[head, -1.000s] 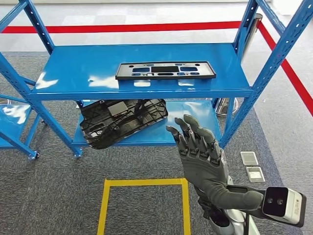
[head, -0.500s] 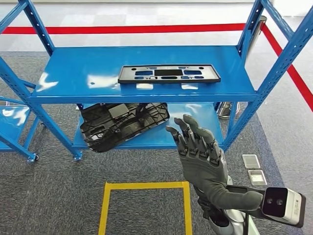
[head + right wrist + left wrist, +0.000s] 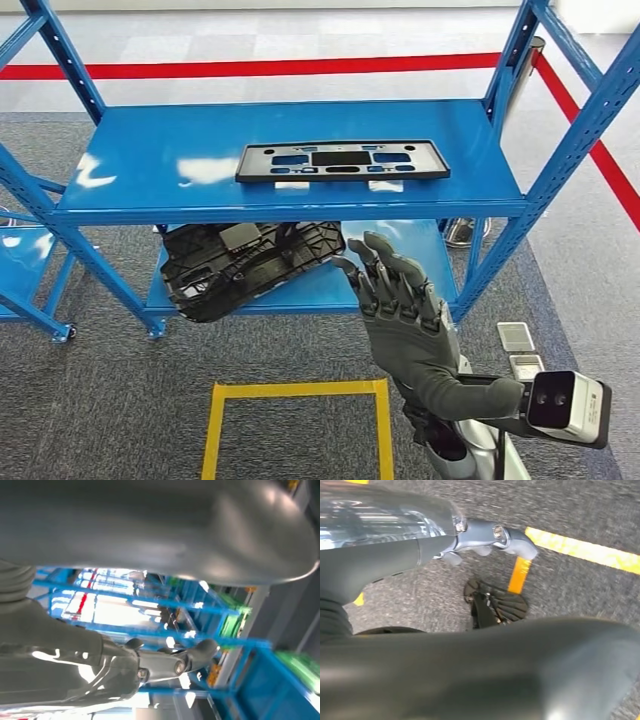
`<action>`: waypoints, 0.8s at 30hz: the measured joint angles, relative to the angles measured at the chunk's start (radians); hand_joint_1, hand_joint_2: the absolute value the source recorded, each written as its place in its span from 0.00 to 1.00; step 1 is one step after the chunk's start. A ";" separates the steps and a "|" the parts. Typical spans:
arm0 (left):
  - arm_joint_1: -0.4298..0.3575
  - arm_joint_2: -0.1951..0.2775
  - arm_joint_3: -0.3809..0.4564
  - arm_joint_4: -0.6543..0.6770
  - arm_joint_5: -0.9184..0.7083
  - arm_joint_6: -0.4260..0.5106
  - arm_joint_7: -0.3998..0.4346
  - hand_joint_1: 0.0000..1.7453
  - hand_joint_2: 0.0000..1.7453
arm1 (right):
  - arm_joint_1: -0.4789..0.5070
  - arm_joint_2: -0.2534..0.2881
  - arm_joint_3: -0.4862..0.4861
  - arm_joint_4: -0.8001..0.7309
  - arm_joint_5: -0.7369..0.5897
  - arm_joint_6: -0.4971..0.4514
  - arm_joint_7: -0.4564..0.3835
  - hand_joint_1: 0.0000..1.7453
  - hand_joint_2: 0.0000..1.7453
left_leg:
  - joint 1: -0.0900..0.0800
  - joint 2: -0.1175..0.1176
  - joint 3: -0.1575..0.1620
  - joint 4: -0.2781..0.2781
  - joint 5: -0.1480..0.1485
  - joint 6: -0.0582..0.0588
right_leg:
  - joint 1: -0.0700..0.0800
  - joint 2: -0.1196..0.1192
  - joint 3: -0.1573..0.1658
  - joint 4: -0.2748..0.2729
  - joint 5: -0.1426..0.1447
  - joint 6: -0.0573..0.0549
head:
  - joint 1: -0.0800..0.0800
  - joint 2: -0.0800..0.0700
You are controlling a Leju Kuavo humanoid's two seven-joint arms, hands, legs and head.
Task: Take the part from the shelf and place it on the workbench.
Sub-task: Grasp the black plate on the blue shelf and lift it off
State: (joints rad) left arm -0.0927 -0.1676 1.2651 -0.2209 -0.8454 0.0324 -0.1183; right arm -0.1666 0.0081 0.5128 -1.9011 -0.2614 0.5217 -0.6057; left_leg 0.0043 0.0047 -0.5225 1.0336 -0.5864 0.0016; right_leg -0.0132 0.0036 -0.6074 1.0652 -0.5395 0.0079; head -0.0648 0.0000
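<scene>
A flat black rectangular plate with cut-outs lies on the blue shelf's upper board. A larger black moulded panel rests on the lower board, its left end overhanging the front edge. My right hand is raised in front of the lower board, just right of the moulded panel, fingers spread and holding nothing. In the right wrist view its fingers reach out toward blue racking. My left hand hangs over the grey carpet with a finger stretched out and nothing in it.
A yellow tape square marks the carpet in front of the shelf. Blue uprights frame the shelf on the right, and a second blue rack stands at the left. Red tape runs behind. Floor sockets sit at the right.
The whole picture has shifted a little, so the camera moved. My right hand stays raised with fingers spread, at about the same height in the picture. Neither part has moved on the shelf.
</scene>
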 joint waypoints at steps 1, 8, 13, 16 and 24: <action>-0.001 0.000 0.000 0.000 0.000 0.000 0.000 0.00 0.00 | 0.000 0.001 -0.001 0.000 0.002 -0.006 -0.004 0.00 0.00 | 0.000 0.000 0.001 0.003 -0.004 -0.004 | -0.002 0.000 0.003 -0.002 -0.002 -0.004 | 0.000 0.000; 0.005 0.000 0.000 0.000 -0.004 0.001 0.000 0.00 0.00 | 0.008 0.004 -0.006 -0.014 0.041 -0.035 -0.051 0.00 0.00 | 0.008 0.000 -0.166 0.272 -0.069 -0.028 | -0.009 -0.002 0.037 -0.007 -0.029 -0.020 | 0.000 0.000; 0.005 0.001 0.000 0.000 -0.006 0.002 0.002 0.00 0.00 | 0.009 0.005 -0.008 -0.041 0.050 -0.044 -0.058 0.00 0.00 | -0.002 -0.003 -0.089 0.051 0.070 -0.004 | -0.007 0.003 0.075 -0.009 -0.058 -0.003 | 0.000 0.000; 0.004 0.001 0.000 0.000 -0.006 0.002 0.003 0.00 0.00 | 0.010 0.005 -0.010 -0.048 0.042 -0.046 -0.056 0.00 0.00 | -0.002 -0.002 -0.079 0.027 0.054 0.010 | -0.007 0.004 0.075 -0.015 -0.063 0.012 | 0.000 0.000; 0.005 0.002 0.000 0.000 0.000 0.002 -0.001 0.00 0.00 | 0.032 0.003 -0.024 -0.048 0.039 -0.066 -0.034 0.00 0.00 | 0.004 0.006 -0.030 0.008 0.029 0.028 | -0.005 0.000 -0.076 0.218 -0.102 0.025 | 0.000 0.000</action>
State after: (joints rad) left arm -0.0881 -0.1656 1.2654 -0.2209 -0.8458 0.0340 -0.1196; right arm -0.1342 0.0112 0.4888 -1.9490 -0.2221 0.4553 -0.6393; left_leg 0.0085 0.0112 -0.5525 1.0414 -0.5573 0.0299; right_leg -0.0178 0.0037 -0.6836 1.2828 -0.6411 0.0324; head -0.0652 0.0000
